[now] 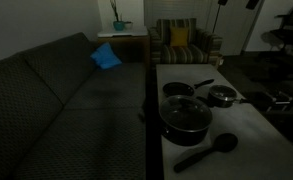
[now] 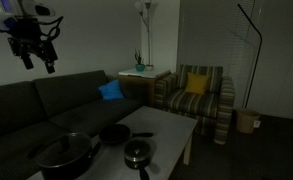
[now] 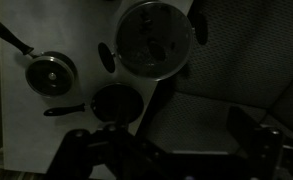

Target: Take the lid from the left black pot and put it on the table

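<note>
The glass lid (image 3: 151,40) sits on the left black pot (image 1: 186,118), the largest of three pans on the table (image 1: 248,140). In the wrist view, from high above, the lid's knob shows at its centre. The pot with its lid also shows in an exterior view (image 2: 66,155) at the table's near end. My gripper (image 2: 36,45) hangs high above the sofa, far from the pot. It is open and empty, and its two dark fingers (image 3: 171,145) stand wide apart at the bottom of the wrist view.
A shallower long-handled black pan (image 1: 179,90) and a small lidded saucepan (image 1: 223,97) stand beyond the big pot. A black ladle (image 1: 206,150) lies at the table's near end. A dark sofa (image 1: 66,100) runs along the table; a striped armchair (image 2: 196,95) stands behind.
</note>
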Motion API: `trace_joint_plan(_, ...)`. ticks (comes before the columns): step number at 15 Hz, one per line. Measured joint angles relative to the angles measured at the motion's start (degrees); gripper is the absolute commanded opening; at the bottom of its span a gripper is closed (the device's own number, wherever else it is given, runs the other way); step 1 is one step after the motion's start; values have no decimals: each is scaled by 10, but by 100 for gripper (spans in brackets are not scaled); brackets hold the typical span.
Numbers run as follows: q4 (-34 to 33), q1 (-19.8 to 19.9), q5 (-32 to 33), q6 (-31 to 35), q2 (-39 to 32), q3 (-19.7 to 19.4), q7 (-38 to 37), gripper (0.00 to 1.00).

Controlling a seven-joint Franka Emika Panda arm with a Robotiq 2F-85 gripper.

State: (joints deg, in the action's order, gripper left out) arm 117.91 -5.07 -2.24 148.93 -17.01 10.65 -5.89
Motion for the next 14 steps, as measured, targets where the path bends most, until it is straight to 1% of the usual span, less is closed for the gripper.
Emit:
trace_joint_plan(4, -1, -1, -1, 0, -1, -2, 0, 100)
trace_joint_plan(7, -21, -1, 0, 0, -23, -8, 19, 100)
trace_joint_plan(10, -70, -1, 0, -5, -71, -11, 55, 100)
trace_joint_plan(14, -161, -1, 1, -29, -154, -11, 97, 100)
